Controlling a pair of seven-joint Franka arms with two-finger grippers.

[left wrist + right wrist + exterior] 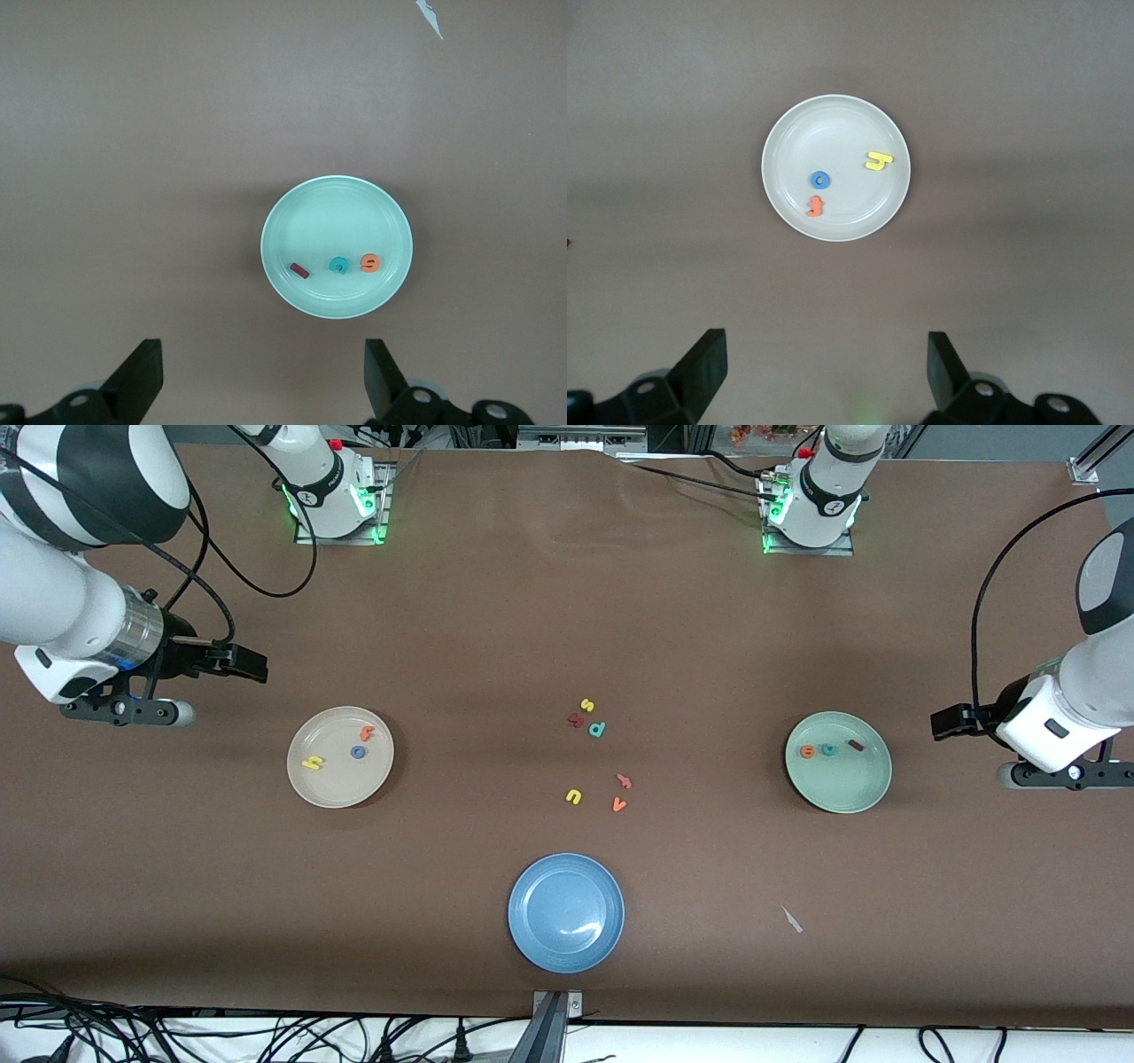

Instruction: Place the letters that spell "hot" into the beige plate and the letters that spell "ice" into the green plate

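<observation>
Resting in the beige plate: the yellow h (313,762), the blue ring-shaped o (358,752) and the orange t (367,733), small flat foam letters lying apart from one another.
Beige plate (306,788): round, shallow, smooth cream dish toward the right arm's end of the brown table (567,602).
Green plate (842,797): round, shallow, glossy mint dish toward the left arm's end.
Letters in the green plate: the orange round e (807,752), the teal c (828,750) and the dark red bar-like i (856,745), in a loose row.
Loose letters (598,757): yellow s and u, teal d, orange v and two reddish pieces, scattered mid-table between the plates.
Blue plate (532,921): round, glossy, nearest the front camera.
Right gripper (252,662): waits beside the beige plate, black fingers spread, grasping nothing.
Left gripper (941,723): waits beside the green plate, fingers spread, grasping nothing.
</observation>
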